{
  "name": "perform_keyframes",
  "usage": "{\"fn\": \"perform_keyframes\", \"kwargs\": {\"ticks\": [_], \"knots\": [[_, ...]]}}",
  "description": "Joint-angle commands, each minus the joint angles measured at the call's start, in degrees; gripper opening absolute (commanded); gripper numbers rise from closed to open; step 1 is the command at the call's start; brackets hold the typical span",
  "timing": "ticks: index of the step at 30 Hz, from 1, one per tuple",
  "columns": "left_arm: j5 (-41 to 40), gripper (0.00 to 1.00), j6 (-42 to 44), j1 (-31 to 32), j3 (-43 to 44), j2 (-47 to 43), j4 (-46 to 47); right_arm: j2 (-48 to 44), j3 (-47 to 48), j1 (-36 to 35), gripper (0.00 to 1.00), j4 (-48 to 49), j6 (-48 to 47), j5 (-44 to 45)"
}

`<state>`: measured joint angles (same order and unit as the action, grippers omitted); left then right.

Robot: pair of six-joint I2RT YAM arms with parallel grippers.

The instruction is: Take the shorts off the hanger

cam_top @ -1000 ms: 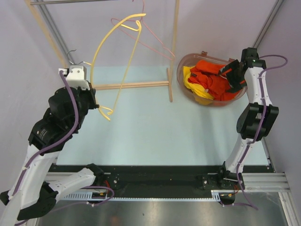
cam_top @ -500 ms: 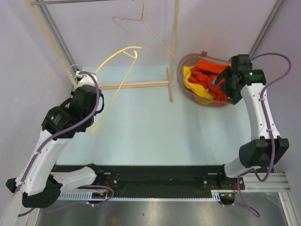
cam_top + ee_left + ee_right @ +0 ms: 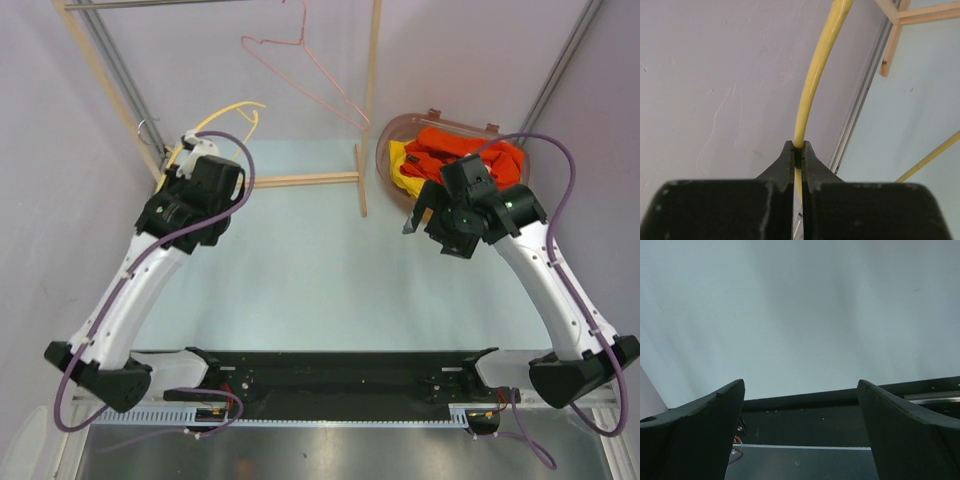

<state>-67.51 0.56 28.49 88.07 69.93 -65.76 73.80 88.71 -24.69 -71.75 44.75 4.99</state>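
Orange-red shorts (image 3: 455, 148) and yellow shorts (image 3: 403, 165) lie heaped in a clear basket (image 3: 383, 150) at the back right, off any hanger. My left gripper (image 3: 185, 155) (image 3: 798, 150) is shut on the wire of a bare yellow hanger (image 3: 228, 112) (image 3: 812, 85), held at the back left by the wall. My right gripper (image 3: 415, 218) (image 3: 801, 382) stands open and empty over the table just in front of the basket, facing the near edge.
A wooden rack (image 3: 300, 181) (image 3: 895, 30) stands at the back, and a bare pink wire hanger (image 3: 300, 72) hangs from it. The purple wall (image 3: 715, 75) is close to my left gripper. The black base rail (image 3: 805, 415) shows under the right fingers.
My left arm has carried the yellow hanger left toward the wall. My right arm has pulled away from the basket and turned down over the table, still open.
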Motion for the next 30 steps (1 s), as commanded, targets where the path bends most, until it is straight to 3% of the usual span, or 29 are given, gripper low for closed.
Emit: {"fn": "perform_keyframes", "kwargs": {"ticks": [1,6,12,14,15,18,30], "knots": [[-5.7,0.0,13.39,-2.29,3.25,3.63,20.08,-4.01,1.73,-0.19,1.0,-5.95,-0.8,0.81],[-8.08,0.0,37.7,-7.29,0.87,6.78,49.86,-3.67,4.71,-0.01,1.0,-6.3,-4.05,-3.41],[-8.96,0.0,42.23,-12.05,5.7,13.11,58.08,0.55,15.43,2.18,1.0,-6.3,-10.02,-4.47],[-10.27,0.0,46.96,-12.49,5.53,14.44,65.54,1.52,18.15,3.67,1.0,-5.86,-11.35,-6.22],[-10.8,0.0,54.3,-12.84,5.27,15.23,77.41,2.57,19.04,4.29,1.0,-6.04,-12.31,-6.31],[-11.33,0.0,63.68,-13.46,7.02,19.27,89.72,4.33,22.29,7.28,1.0,-6.74,-13.98,-7.19],[-10.54,0.0,71.69,-14.95,21.26,34.65,101.17,6.44,25.73,12.12,1.0,-8.58,-16.36,-8.95]]}}
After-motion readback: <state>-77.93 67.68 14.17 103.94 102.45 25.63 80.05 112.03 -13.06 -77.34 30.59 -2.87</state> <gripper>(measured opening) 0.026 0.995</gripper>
